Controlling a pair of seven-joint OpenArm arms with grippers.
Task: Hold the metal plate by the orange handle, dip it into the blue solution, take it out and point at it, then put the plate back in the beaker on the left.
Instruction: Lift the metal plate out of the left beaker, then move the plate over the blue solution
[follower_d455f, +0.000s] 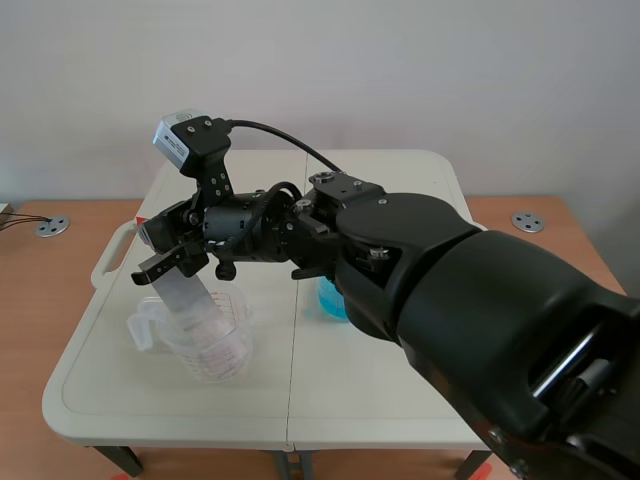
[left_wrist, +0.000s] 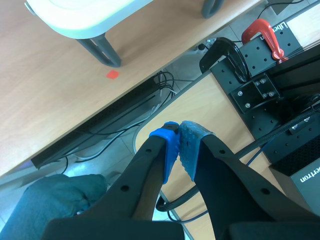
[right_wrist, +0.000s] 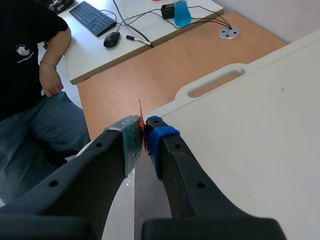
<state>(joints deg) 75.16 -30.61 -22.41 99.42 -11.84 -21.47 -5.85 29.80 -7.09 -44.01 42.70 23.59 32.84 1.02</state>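
The left hand (left_wrist: 179, 135), pads together on nothing, hangs well apart from the clear plastic beaker (follower_d455f: 205, 345). The grey metal plate (follower_d455f: 186, 295) leans with its lower end in this beaker's mouth; above it the right hand (follower_d455f: 168, 250) clamps the thin orange handle (right_wrist: 141, 116). Better lift slowly along the tilt, sparing the rim. Blue solution (follower_d455f: 328, 298) stands beyond the beaker

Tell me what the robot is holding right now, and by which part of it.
The right hand grips the metal plate by its orange handle, at the plate's upper end. The left hand is shut on nothing.
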